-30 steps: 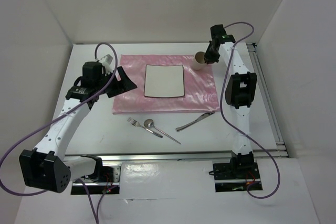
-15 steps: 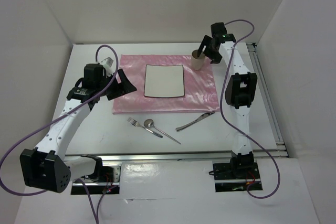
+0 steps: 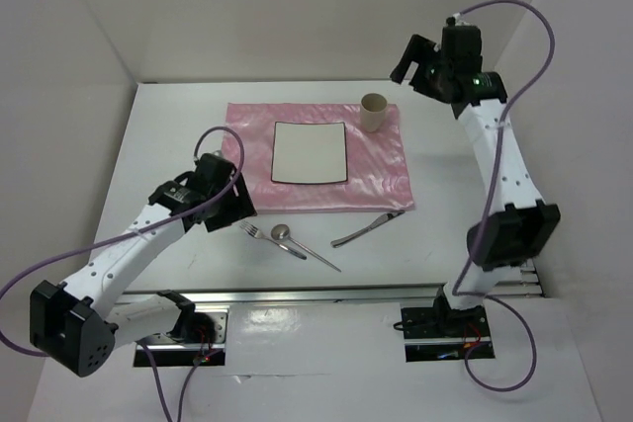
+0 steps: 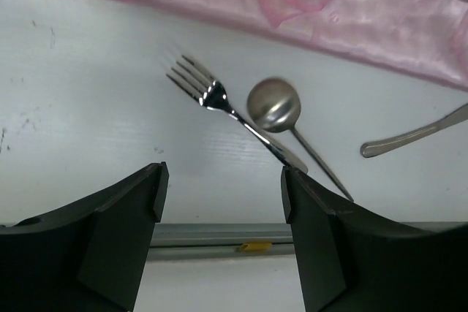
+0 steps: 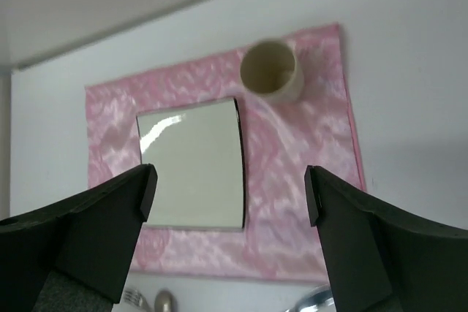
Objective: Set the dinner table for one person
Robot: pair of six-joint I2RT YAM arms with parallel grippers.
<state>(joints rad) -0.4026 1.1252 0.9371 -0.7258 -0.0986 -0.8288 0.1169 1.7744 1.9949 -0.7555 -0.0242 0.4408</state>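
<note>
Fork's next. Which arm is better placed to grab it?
Left. The left fingers, open, hang close by the fork, framed in their wrist view; the right fingers are far off, past the cup.

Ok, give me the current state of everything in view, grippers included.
Pink placemat: spread flat on the table.
White square plate: flat, centred on placemat, empty.
Beige cup: upright, placemat's far right corner, ungripped.
Fork: lying on table, near side of placemat.
Spoon: lying beside fork.
Knife: lying by placemat's near right corner.
Left gripper: open, empty, over fork.
Right gripper: open, empty, raised.
</note>
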